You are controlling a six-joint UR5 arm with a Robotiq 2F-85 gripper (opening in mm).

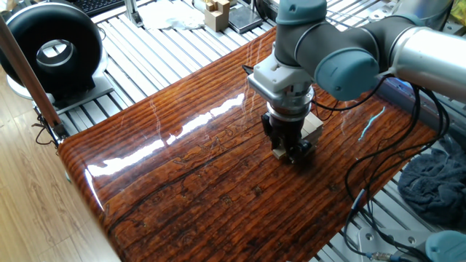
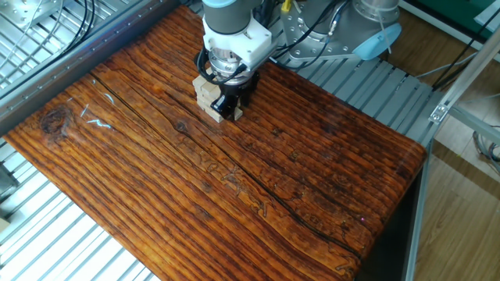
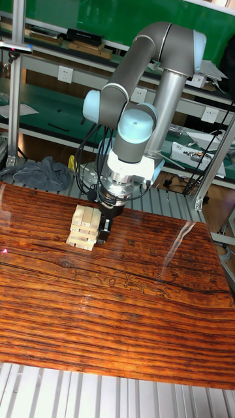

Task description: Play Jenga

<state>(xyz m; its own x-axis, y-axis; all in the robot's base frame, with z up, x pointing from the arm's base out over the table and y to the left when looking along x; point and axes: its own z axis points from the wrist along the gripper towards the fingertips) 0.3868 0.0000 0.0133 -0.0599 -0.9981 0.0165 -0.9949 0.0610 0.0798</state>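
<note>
The Jenga tower (image 3: 83, 227) is a short stack of pale wooden blocks in crosswise layers on the dark wooden table (image 2: 258, 187). In one fixed view the wrist hides most of the tower (image 1: 314, 125). My gripper (image 3: 104, 232) reaches down against the tower's right side, at its lower layers. Its black fingers (image 2: 229, 104) are closed around the end of a pale block (image 2: 235, 115) that sticks out at the tower's base (image 2: 206, 94). That block end (image 1: 279, 153) shows just beside the fingertips (image 1: 294, 149).
A black ring-shaped device (image 1: 52, 49) stands off the table's far left corner. Small wooden pieces (image 1: 216, 12) sit on the metal bench behind. Cables (image 1: 378, 167) and a grey cloth (image 1: 437, 182) hang by the right edge. A blue mark (image 1: 371, 121) lies on the table.
</note>
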